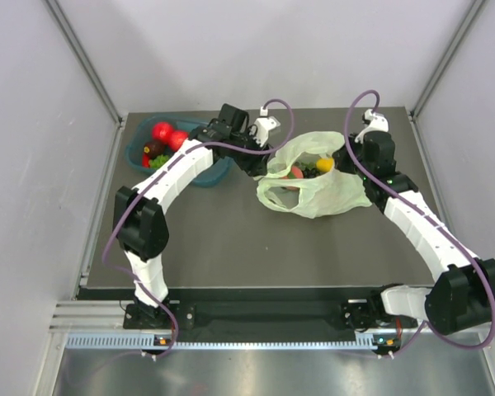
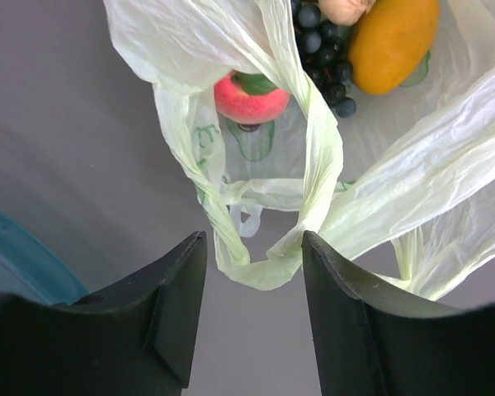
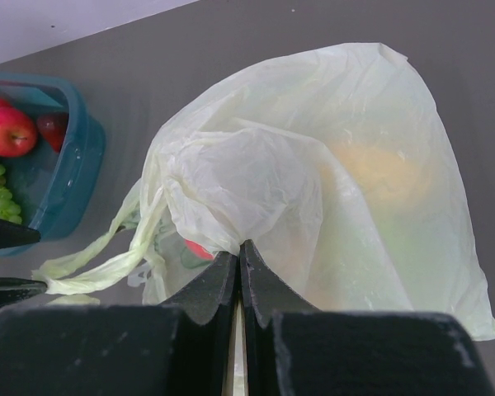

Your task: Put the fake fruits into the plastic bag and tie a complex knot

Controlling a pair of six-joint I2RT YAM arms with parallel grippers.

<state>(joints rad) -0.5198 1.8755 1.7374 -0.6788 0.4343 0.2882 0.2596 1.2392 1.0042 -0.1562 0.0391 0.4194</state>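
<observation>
The dark grey bench carries everything. The plastic bag lies on it right of centre, at the far half. It is pale green and crinkled, and its mouth gapes toward the left. To the left of it, behind the left arm, sits a teal tray, apart from the bag.

The fake fruits are split between the two. Inside the bag lie an orange-yellow mango, a bunch of dark grapes touching it, and a peach showing under the film. In the tray are red apples and green grapes.

One handle loop of the bag trails out onto the bench toward the left arm. The left gripper hangs over it, its jaws roughly half apart with the end of the loop between them. The loop brushes the right-hand finger, but the jaws are not clamped on it.

The right gripper is at the bag's right edge with its jaws pressed fully together. It appears to have a fold of the film nipped between them, and the bag tents up toward the fingertips, though the contact itself is hidden behind them.
</observation>
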